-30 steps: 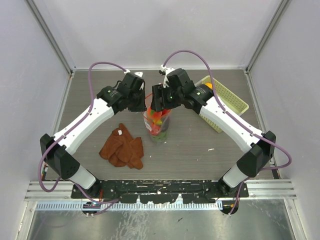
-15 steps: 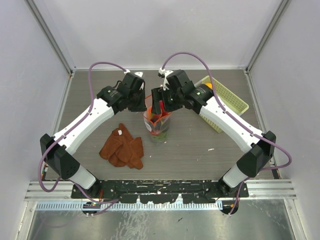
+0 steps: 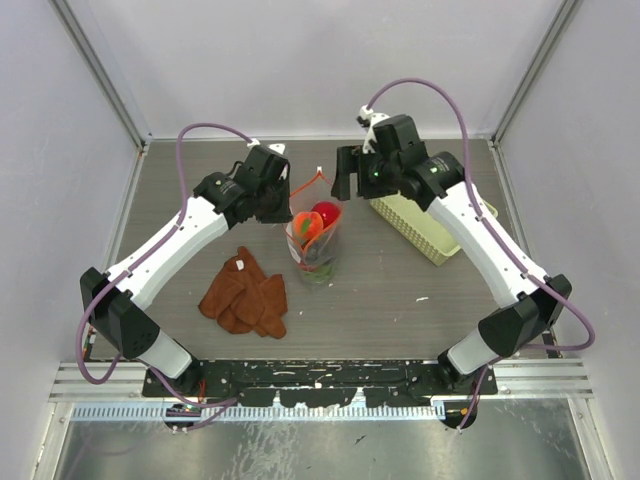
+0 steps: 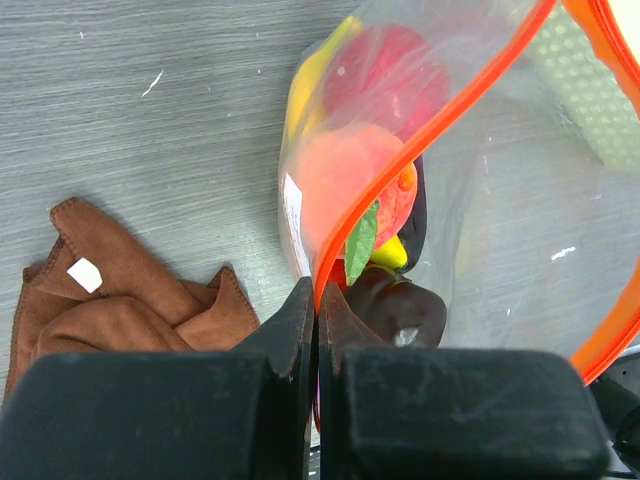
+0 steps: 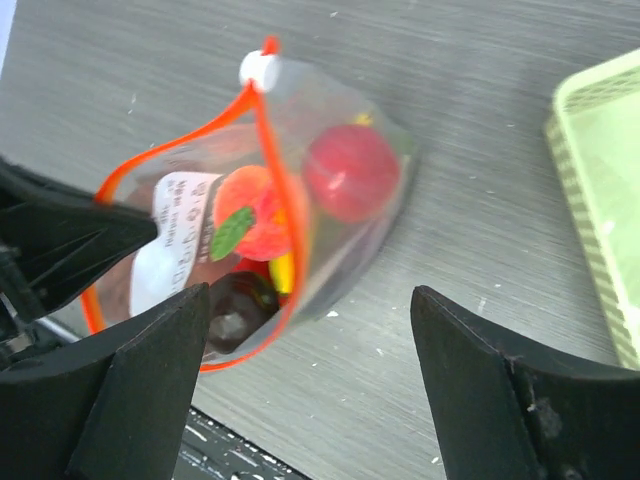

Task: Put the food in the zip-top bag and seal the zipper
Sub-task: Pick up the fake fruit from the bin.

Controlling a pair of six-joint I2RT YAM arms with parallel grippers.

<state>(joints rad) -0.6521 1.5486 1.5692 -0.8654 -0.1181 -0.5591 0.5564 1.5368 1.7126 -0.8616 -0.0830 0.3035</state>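
Clear wrinkled plastic at mid-table: zip-top bag (image 3: 318, 250), standing with mouth up and gaping. Inside, peach (image 4: 350, 190) against red apple (image 5: 350, 172), with yellow banana (image 4: 303, 95) along the wall, green leaf (image 5: 232, 232) on the peach, dark purple piece (image 5: 240, 305) lower down. Orange-red zipper (image 4: 430, 135) unsealed, curving in 2 separate lips, white end tab (image 5: 257, 68) at the corner away from the arms' bases. Pinched on 1 lip of that strip: left gripper (image 4: 317, 300), jaws clenched flat together, holding up the bag's left edge. Hovering beyond the bag and clear of it: right gripper (image 3: 345, 185), jaws spread wide, grasping nothing. Rust-brown cloth (image 3: 245, 292) crumpled on the table (image 3: 400, 290), left of the bag. Pale green basket (image 3: 432, 222) at right, near the bag but not touching.
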